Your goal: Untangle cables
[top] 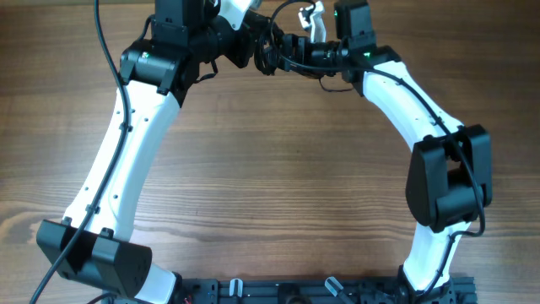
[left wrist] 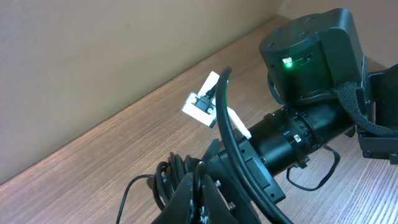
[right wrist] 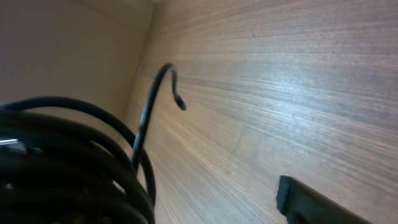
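Evidently the cables (left wrist: 166, 179) are anchored in the clenched left gripper (left wrist: 202, 199) so the right gripper can take the bundle. The right gripper is open; whether it is closing cannot be told.

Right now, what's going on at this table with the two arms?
Two robot arms are meeting at the far edge of the table to work on a knot of black cables. The left end effector is shut, apparently gripping the cables, with the right arm's white camera mount showing past it. The right end effector is up against the bundle, jaws looking open, not visibly holding anything. The cables are bunched, not untangled yet.
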`<state>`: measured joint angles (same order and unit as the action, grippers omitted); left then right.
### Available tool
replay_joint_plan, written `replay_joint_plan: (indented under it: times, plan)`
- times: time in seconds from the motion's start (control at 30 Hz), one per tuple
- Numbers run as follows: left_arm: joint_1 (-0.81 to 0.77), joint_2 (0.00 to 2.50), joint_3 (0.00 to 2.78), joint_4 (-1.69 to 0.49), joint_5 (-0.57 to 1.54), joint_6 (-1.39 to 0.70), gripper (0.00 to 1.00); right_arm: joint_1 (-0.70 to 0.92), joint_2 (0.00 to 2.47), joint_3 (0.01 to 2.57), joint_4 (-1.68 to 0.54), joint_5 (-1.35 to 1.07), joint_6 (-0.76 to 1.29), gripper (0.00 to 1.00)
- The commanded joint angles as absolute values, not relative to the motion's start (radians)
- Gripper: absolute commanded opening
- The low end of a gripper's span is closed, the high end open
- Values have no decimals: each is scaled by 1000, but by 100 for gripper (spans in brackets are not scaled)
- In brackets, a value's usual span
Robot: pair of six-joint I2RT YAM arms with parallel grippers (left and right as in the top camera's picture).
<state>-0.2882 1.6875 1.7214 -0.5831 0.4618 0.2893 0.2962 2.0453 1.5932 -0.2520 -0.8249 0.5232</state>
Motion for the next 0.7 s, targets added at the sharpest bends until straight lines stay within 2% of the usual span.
replay_joint_plan:
  times: [0.0, 0.07, 0.13, 0.17, 0.4, 0.67]
  plan:
    - [-286, 1661, 1734, -575, 482, 276, 4, 307, 2070, 1594, -240, -812, 553, 60]
    - [-285, 1661, 1734, -575, 482, 276, 4, 307, 2070, 1594, -240, -813, 553, 47]
    - [-284, 1661, 1734, -570, 479, 276, 4, 305, 2070, 1594, -245, -812, 553, 12]
    - [-283, 1661, 1734, -570, 477, 277, 4, 303, 2070, 1594, -247, -812, 553, 4]
    - [-273, 1661, 1734, -571, 413, 283, 4, 269, 2070, 1595, -291, -831, 535, 4]
    - [-191, 1661, 1734, -601, 414, 283, 4, 185, 2070, 1595, -487, -752, 395, 4]
